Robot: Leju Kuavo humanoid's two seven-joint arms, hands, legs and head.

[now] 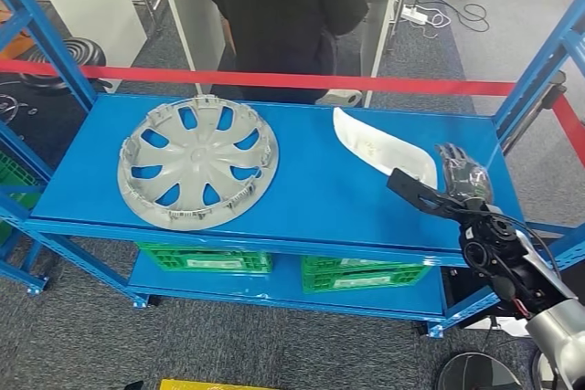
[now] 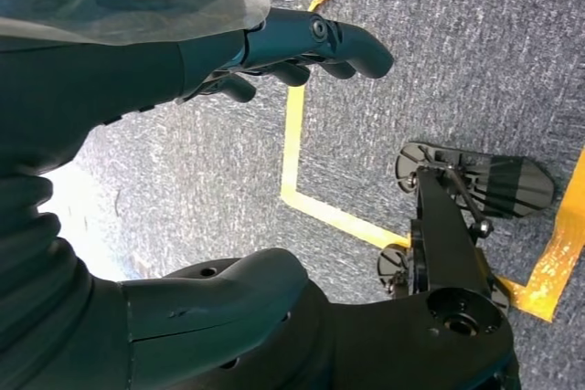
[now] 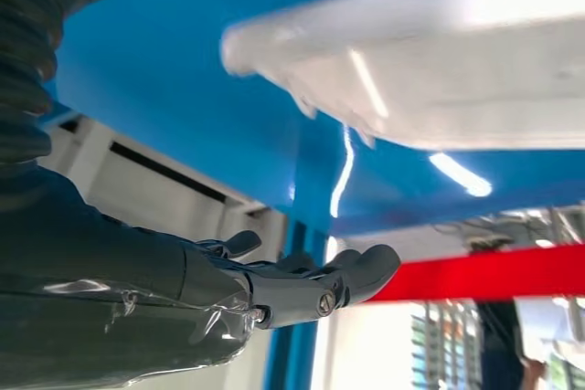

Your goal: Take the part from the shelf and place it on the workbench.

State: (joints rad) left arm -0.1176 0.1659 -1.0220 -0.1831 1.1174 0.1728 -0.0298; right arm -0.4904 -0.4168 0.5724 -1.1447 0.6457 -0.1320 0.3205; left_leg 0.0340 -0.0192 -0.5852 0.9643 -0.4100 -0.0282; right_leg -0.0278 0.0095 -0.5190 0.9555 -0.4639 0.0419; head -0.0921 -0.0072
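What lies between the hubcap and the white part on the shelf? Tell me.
Nothing: in the head view, only bare blue shelf separates the hubcap from the white part.

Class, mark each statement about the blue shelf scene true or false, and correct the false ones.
1. The round silver plastic wheel cover lies flat on the top blue shelf board. True.
2. The right hand grips the long white plastic trim part. False: its fingers are open and hold nothing; it hovers beside the part's near end.
3. Green plastic crates sit on the lower shelf. True.
4. The white trim part lies left of the wheel cover. False: it lies to its right.
5. The left hand hangs over grey carpet, holding nothing. True.
6. A yellow bar runs across the back of the shelf. False: the bar is red.
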